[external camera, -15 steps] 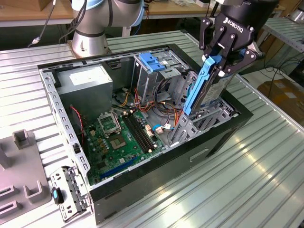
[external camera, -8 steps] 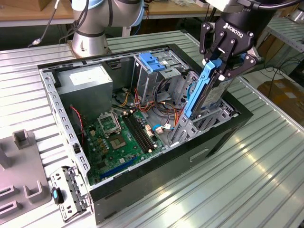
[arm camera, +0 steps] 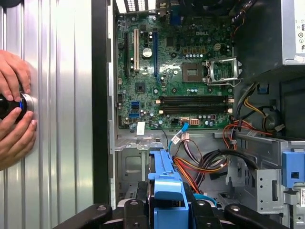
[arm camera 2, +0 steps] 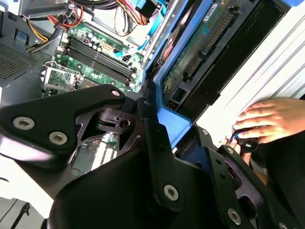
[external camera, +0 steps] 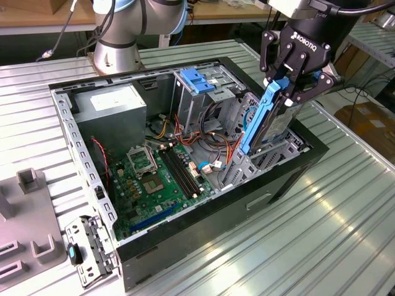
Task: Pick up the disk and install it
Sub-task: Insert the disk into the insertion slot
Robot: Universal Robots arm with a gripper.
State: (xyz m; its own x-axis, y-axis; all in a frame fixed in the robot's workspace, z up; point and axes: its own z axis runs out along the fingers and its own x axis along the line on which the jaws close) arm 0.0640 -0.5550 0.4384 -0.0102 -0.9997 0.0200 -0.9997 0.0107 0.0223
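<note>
The fingers (external camera: 301,65) are pressed in on the upper end of the disk (external camera: 274,120), pinching it across its blue side rails (external camera: 258,123). The gripper (external camera: 289,89) stands over the corner of the case (external camera: 216,213) on the exterior view's right.

From that grip, the disk runs down toward seven o'clock in the exterior view. Its long axis is steep but not plumb, with the top leaning toward one o'clock. The lower end meets the grey bay (external camera: 274,157) just beneath. I cannot tell whether the rails have entered the bay's guides. I judge the move turns on this relation: the disk's long axis is tilted against the bay it points into, and the bay lies straight along that axis from the fingers.

In the second wrist view the disk (arm camera 2: 205,57) shows its circuit side. In the first wrist view its blue end (arm camera: 167,191) juts out between the jaws, above orange cables (arm camera: 190,167).

Farther out in the exterior view, the blue latch (external camera: 196,79) lies at nine o'clock from the gripper. The board (external camera: 154,179) lies at eight, and the power supply (external camera: 114,105) is beyond the latch. A hand (arm camera 2: 271,119) rests on the ribbed table (external camera: 321,234) outside the case, well apart from the disk.
</note>
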